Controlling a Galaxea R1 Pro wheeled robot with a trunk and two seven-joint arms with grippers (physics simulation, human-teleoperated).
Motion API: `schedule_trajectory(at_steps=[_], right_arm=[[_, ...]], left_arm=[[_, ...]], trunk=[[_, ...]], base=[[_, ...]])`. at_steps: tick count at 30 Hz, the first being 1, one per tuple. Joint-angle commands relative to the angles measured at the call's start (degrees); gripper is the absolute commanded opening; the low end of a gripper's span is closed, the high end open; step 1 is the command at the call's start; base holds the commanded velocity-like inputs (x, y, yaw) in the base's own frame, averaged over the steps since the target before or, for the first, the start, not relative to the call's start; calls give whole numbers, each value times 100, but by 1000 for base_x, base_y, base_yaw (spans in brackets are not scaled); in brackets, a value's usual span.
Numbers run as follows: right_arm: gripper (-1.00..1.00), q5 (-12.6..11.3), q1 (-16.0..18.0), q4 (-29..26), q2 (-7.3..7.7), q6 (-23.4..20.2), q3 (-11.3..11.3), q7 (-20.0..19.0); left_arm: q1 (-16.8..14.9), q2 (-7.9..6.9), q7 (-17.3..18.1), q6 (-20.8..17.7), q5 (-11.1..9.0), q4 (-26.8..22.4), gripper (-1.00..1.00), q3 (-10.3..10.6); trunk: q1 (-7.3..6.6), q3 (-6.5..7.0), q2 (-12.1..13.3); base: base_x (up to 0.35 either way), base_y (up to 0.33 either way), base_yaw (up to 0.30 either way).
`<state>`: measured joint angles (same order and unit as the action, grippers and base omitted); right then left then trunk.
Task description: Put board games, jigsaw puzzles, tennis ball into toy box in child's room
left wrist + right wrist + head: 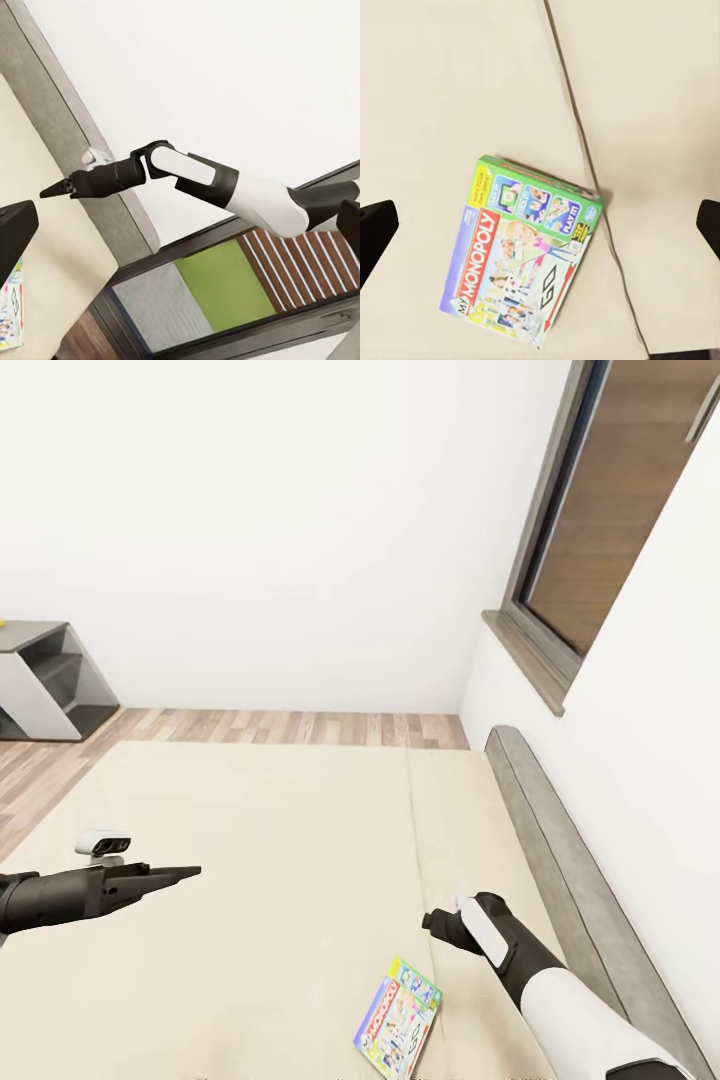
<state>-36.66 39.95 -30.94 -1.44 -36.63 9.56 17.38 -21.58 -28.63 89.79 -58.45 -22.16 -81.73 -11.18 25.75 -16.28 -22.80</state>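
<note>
While board game (521,255) lies on bed (260,860), right hand (540,225) open above; left hand (185,873) open.

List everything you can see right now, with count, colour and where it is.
board game: one, green and blue Monopoly box, flat on the bed by the seam.
bed: one, cream mattress.
headboard: one, grey, along the right wall.
window: one, grey frame, right wall.
table: one, grey and white, far left on the wood floor.
left gripper: one, black, above the mattress; open.
right gripper: one, black, open above the board game, dark tips apart at both edges of the right wrist view.
</note>
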Motion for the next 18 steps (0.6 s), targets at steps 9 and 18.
schedule_trajectory(at_steps=[9,18], right_arm=[[100,-60,4,-9,3,-11,27,55],[100,-60,4,-9,3,-11,25,55]], left_arm=[[-4,1,21,-61,2,0,100,1],[-4,19,21,-61,10,-1,100,2]], trunk=[[3,-96,-12],[3,-181,-12]], base=[[0,0,0],[0,0,0]])
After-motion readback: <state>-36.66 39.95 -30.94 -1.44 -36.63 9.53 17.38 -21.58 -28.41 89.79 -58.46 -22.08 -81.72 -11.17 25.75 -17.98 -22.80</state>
